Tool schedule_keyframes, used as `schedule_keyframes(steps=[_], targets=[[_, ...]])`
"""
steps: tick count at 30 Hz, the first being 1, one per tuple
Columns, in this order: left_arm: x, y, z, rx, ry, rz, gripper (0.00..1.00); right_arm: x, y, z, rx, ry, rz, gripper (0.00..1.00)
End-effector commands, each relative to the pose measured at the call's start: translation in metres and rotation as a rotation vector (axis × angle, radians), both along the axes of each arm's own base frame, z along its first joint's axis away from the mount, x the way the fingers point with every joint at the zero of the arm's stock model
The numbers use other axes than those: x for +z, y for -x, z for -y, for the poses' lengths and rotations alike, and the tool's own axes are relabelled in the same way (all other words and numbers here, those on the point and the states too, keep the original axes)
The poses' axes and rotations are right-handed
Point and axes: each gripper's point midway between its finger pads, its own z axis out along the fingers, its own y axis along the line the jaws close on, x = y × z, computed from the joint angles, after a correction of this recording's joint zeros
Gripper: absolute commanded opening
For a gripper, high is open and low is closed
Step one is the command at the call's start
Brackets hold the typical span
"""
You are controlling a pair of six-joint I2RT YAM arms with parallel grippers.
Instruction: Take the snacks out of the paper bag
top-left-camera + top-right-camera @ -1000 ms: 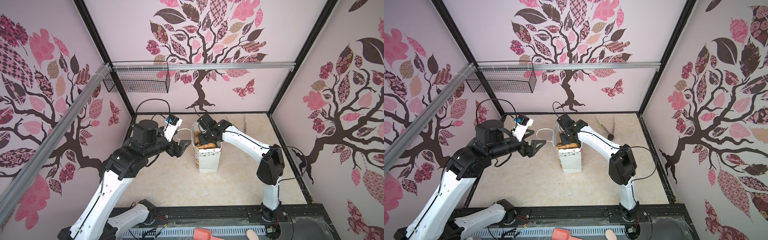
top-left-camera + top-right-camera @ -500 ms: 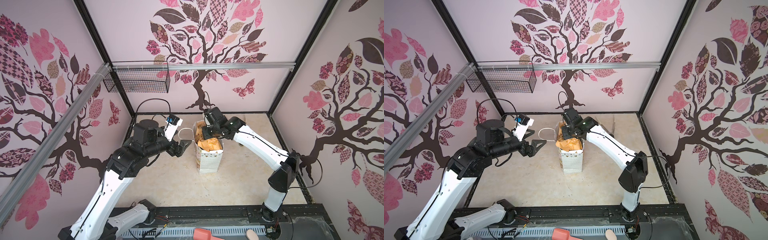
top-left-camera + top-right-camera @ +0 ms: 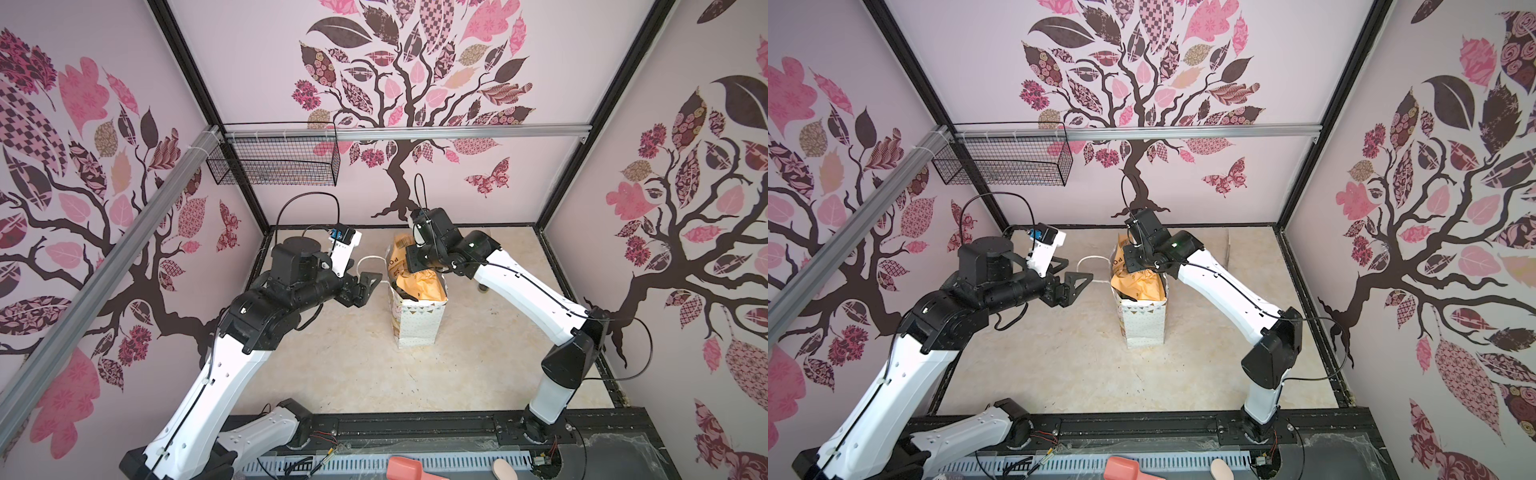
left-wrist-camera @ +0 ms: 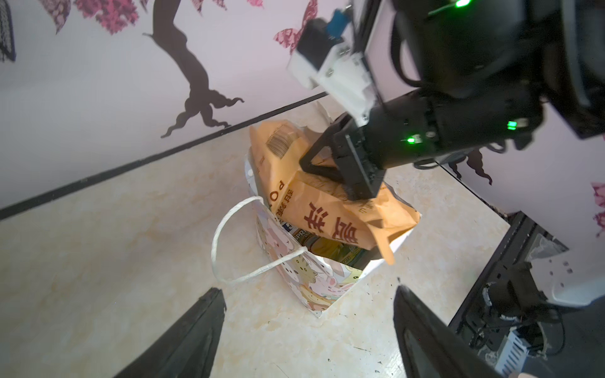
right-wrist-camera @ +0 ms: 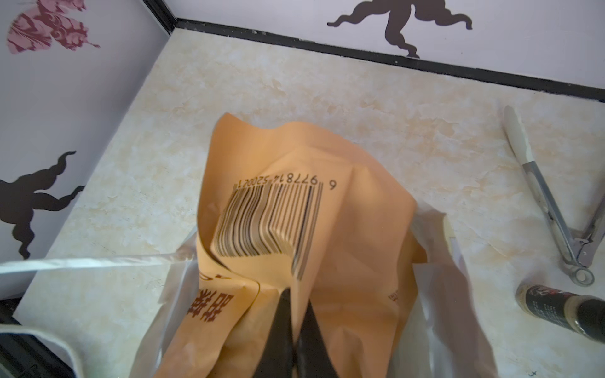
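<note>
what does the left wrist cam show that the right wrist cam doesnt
Only the left wrist view: the left gripper, open, the cartoon-printed side of the paper bag, and a green-and-yellow packet lower inside it.
Only the right wrist view: metal tongs and a small dark jar on the table beyond the bag.
Both: the right gripper shut on the tan-orange packet, which sticks up out of the bag mouth, and a white rope handle.
</note>
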Motion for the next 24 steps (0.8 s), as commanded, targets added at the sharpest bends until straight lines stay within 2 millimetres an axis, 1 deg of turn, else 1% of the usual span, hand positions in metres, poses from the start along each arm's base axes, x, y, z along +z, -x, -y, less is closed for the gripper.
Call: schedule_keyframes(steps=[1,5,8,11,14,15,17,20,24], targets=[[0.002,-0.019,-0.013,0.194,0.066,-0.078,0.81,0.069,0.010,0.010,-0.007,-0.139,0.128,0.00],[0.004,-0.028,-0.018,0.318,0.174,-0.148,0.80,0.089,0.018,0.015,0.001,-0.188,0.175,0.00],[0.010,-0.032,-0.013,0.343,0.294,-0.205,0.80,0.102,0.025,0.018,0.017,-0.220,0.213,0.00],[0.022,-0.034,-0.005,0.327,0.426,-0.251,0.78,0.117,0.030,0.020,0.033,-0.249,0.252,0.00],[0.034,-0.040,-0.002,0.341,0.544,-0.276,0.75,0.132,0.037,0.021,0.065,-0.274,0.304,0.00],[0.041,-0.042,-0.001,0.335,0.583,-0.277,0.74,0.135,0.040,0.021,0.086,-0.278,0.324,0.00],[0.053,-0.044,0.001,0.324,0.650,-0.278,0.73,0.139,0.043,0.021,0.104,-0.265,0.356,0.00],[0.067,-0.048,0.006,0.304,0.710,-0.285,0.71,0.136,0.044,0.020,0.126,-0.190,0.392,0.00],[0.075,-0.053,0.021,0.246,0.721,-0.311,0.69,0.136,0.046,0.014,0.149,-0.054,0.448,0.00]])
